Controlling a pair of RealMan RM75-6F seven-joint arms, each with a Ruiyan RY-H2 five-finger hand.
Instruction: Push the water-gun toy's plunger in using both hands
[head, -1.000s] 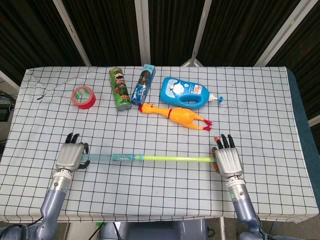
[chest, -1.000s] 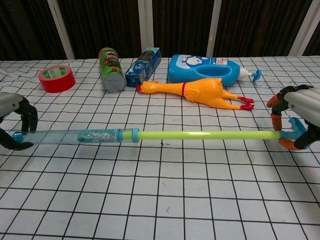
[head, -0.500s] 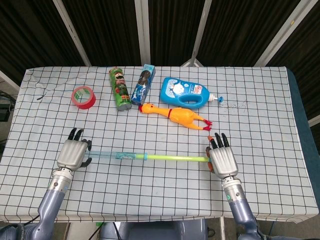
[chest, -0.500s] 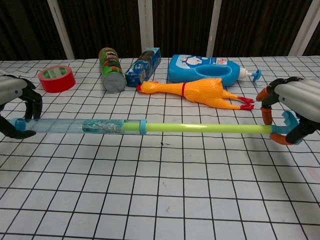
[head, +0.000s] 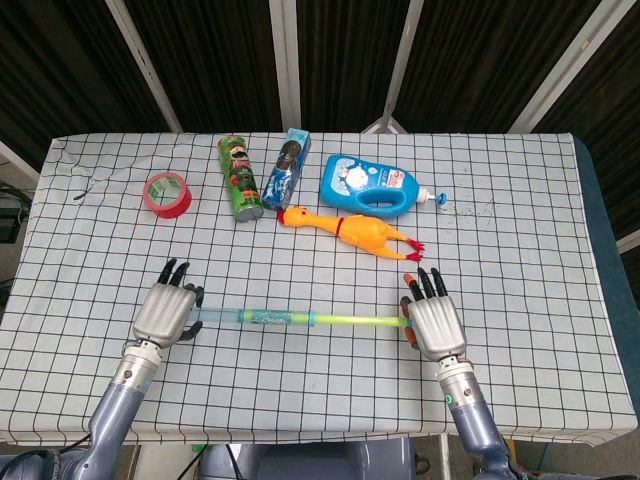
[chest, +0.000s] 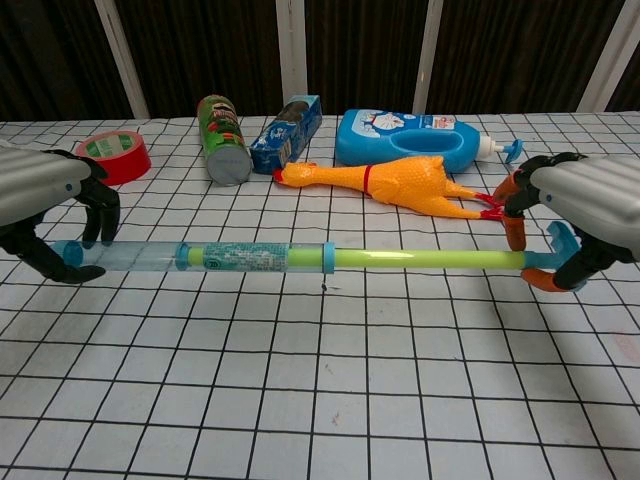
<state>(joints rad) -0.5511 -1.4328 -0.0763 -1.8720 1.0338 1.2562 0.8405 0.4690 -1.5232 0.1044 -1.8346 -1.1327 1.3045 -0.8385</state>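
The right hand (chest: 572, 222) curls around the far end of the plunger (chest: 430, 260), its orange-tipped fingers (chest: 514, 232) hooked over the blue end-piece so the rod's end sits inside the grip; from the head view the back of that hand (head: 433, 322) covers the contact, so I can't tell how firmly it bears on it. At the other end the left hand (chest: 50, 205) cups the nose of the barrel (chest: 200, 257), dark fingers (chest: 100, 215) arched over the clear tube with the thumb reaching under, bracing it rather than squeezing hard, as far as I can judge. The water gun (head: 290, 319) is held lengthwise above the near part of the desk (head: 520, 200), between the two hands, parallel to the front edge, and a good stretch of yellow-green rod shows outside the blue collar. So the step in hand looks like the push itself, roughly midway: part of the rod is inside the tube, much is not. The next move calls for the two hands to close toward each other along the toy's own line, both driving inward, keeping the rod straight so it neither bows nor slips out of the hooked fingers. The rubber chicken (chest: 390, 183) lies just behind the rod, apart from it.
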